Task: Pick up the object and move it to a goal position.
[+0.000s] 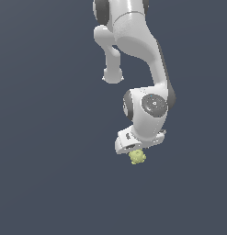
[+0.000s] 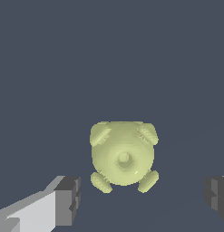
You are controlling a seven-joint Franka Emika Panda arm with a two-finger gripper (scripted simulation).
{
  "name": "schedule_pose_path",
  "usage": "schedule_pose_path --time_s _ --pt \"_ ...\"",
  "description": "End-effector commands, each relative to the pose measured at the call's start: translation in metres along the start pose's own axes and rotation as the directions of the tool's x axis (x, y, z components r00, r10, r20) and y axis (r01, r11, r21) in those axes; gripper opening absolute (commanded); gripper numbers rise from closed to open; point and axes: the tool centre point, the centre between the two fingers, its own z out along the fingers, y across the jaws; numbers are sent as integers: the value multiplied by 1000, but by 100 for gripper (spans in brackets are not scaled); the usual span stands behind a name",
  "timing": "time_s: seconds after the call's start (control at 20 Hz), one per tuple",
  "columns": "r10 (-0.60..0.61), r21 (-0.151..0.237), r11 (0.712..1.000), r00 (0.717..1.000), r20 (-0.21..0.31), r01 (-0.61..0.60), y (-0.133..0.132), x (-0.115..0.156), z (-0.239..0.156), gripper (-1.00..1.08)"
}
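Note:
The object [image 1: 137, 157] is a small lumpy yellow-green blob with knobbly bumps, lying on the dark grey floor directly under the white hand of the arm. In the wrist view the object [image 2: 123, 155] is round, with a small nub in its middle and stubby knobs at its corners. My gripper [image 2: 143, 199] is open. Its two dark fingertips [image 2: 68, 199] stand wide apart on either side of the blob and touch nothing. In the exterior view the fingers are hidden behind the hand.
The white arm [image 1: 142, 59] reaches down from the top of the exterior view. Plain dark grey floor [image 1: 50, 160] surrounds the blob on every side, with no other objects in sight.

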Motion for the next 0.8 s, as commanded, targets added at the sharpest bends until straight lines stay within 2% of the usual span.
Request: schedule_pose_path --time_s 0.0,0.45,0.75 --pt "-11 2 1000 1000 -1 11 -5 5 4 100" --pt "-17 4 1000 1000 0 17 -8 7 11 100" --pt "-18 4 1000 1000 -1 18 -8 7 40 100"
